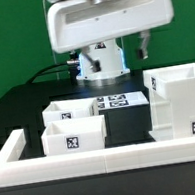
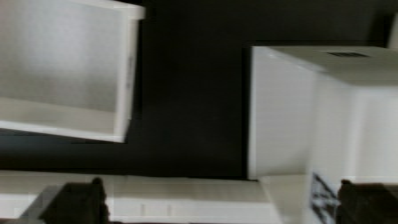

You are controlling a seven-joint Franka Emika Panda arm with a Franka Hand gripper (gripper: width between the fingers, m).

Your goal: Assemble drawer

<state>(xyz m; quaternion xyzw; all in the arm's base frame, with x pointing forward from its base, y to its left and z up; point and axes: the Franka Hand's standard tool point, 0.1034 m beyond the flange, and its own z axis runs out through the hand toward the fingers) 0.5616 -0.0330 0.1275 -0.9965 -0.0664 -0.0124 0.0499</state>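
Note:
The tall white drawer casing (image 1: 177, 99) stands upright at the exterior view's right, with a tag low on its front. Two small open-top white boxes sit to its left, one behind (image 1: 72, 110) and one in front (image 1: 73, 137), the front one showing a tag. In the wrist view, one box (image 2: 71, 70) and the casing (image 2: 320, 110) lie below my gripper (image 2: 228, 198), with dark table between them. The dark fingertips (image 2: 79, 202) stand wide apart with nothing held. The gripper is open, above and apart from the parts. Both its fingers show in the exterior view.
A low white border wall (image 1: 104, 157) runs along the front and up the left side; it also shows in the wrist view (image 2: 178, 192). The marker board (image 1: 121, 100) lies flat behind the boxes. The big white robot arm (image 1: 99, 19) and its base (image 1: 103, 69) stand at the back.

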